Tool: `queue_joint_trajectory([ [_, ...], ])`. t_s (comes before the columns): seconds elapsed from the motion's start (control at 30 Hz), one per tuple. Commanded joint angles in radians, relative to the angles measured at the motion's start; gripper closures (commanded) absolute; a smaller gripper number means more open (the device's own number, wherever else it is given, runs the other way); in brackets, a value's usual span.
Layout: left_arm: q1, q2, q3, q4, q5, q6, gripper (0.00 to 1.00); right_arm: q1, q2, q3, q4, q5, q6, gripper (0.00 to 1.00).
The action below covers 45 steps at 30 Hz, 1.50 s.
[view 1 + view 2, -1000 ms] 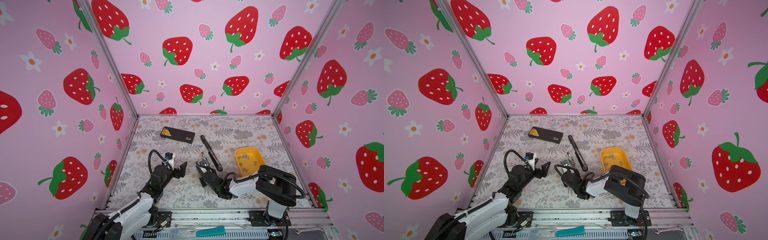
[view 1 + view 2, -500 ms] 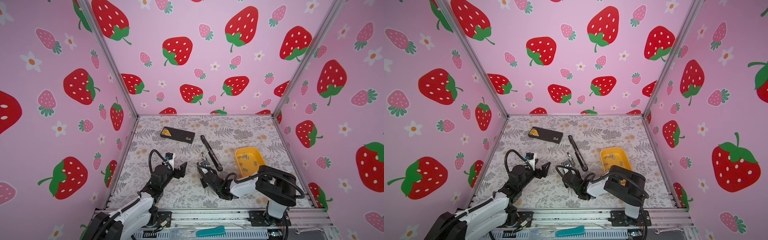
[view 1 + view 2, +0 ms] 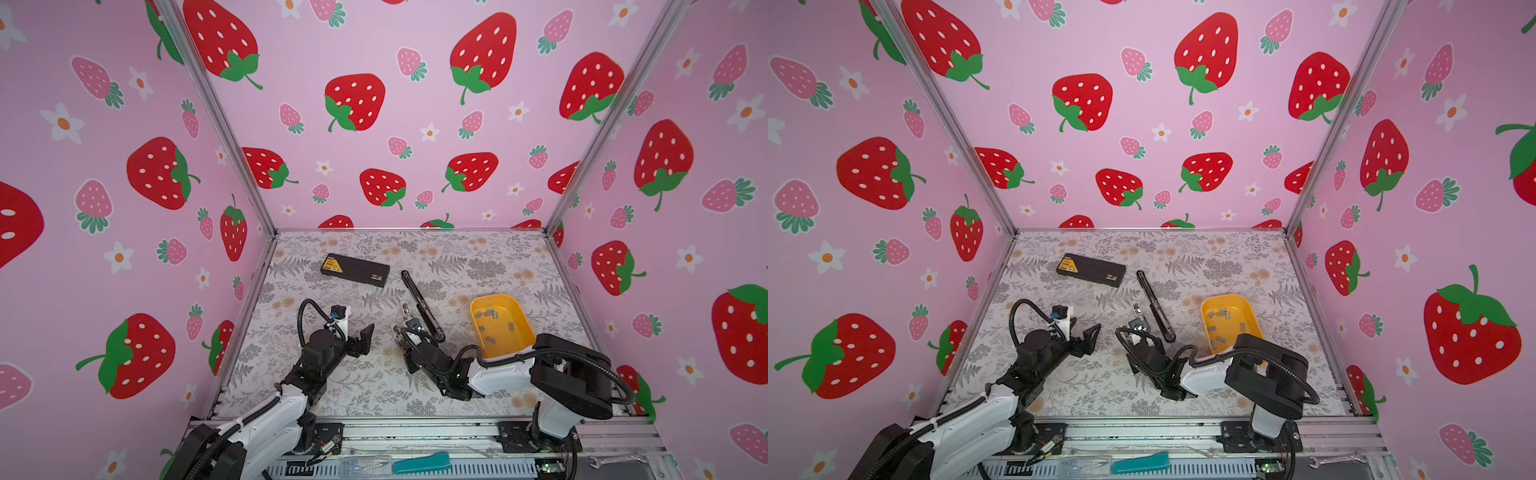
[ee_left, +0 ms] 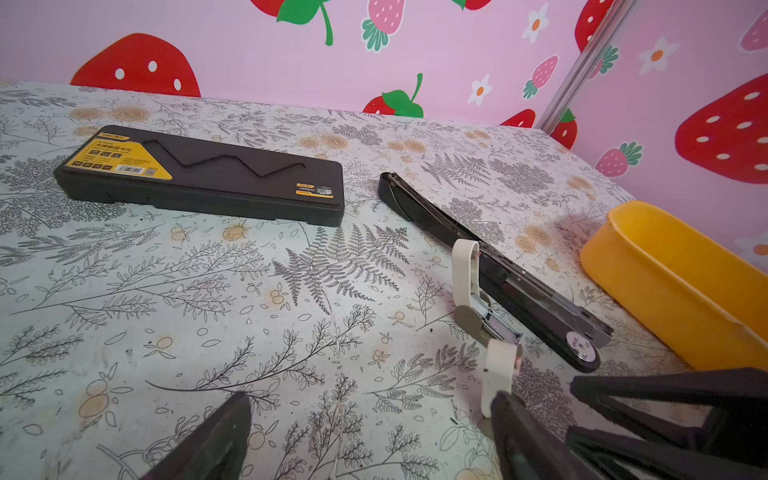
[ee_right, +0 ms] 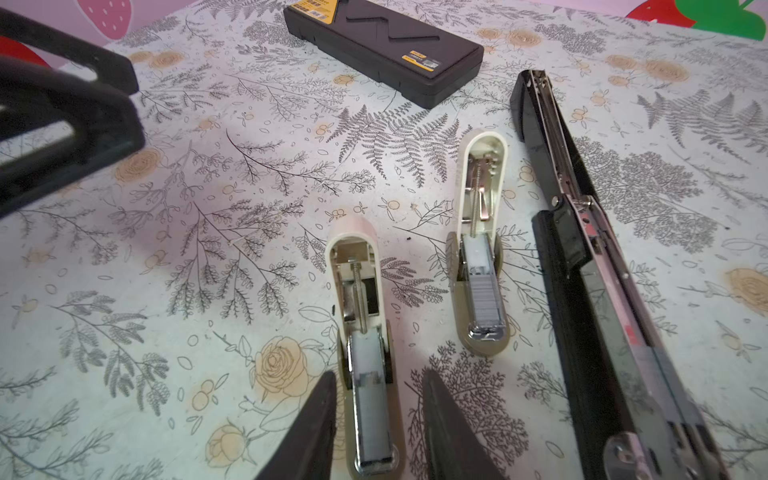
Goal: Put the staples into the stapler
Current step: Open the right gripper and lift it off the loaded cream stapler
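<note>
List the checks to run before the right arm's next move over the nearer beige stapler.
1. Grip of the right gripper released: ok. Its jaws stand apart on either side of the nearer beige stapler and hold nothing.
2. A staple strip in that stapler's rail: ok, a grey strip lies in it. Whether it is fully seated: cannot tell.
3. That stapler's lid shut: not ok, it is folded back open.
4. The farther beige stapler finished: not ok, it is loaded but also open.
5. The left gripper free: ok, open and empty.
6. The spare staples in the yellow tray: ok, several lie there.
</note>
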Motion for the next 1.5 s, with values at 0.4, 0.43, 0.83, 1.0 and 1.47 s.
queue_joint_trajectory([
  [0.4, -0.004, -0.001, 0.047, -0.008, -0.055, 0.0, 0.06, -0.004, -0.007, -0.143, 0.226, -0.023, -0.123, 0.55],
  [0.43, -0.004, -0.001, 0.056, -0.026, -0.066, -0.001, 0.06, -0.006, -0.013, -0.163, 0.262, -0.045, -0.15, 0.53],
  [0.83, -0.004, -0.016, 0.134, -0.108, 0.029, -0.07, 0.06, -0.029, 0.01, -0.265, 0.405, -0.215, -0.269, 0.36],
  [1.0, -0.003, 0.014, 0.164, -0.128, 0.039, -0.064, 0.07, -0.047, 0.075, -0.232, 0.393, -0.248, -0.274, 0.34],
  [1.47, -0.003, 0.04, 0.174, -0.119, 0.005, -0.046, 0.04, -0.09, 0.201, -0.182, 0.41, -0.371, -0.268, 0.58],
])
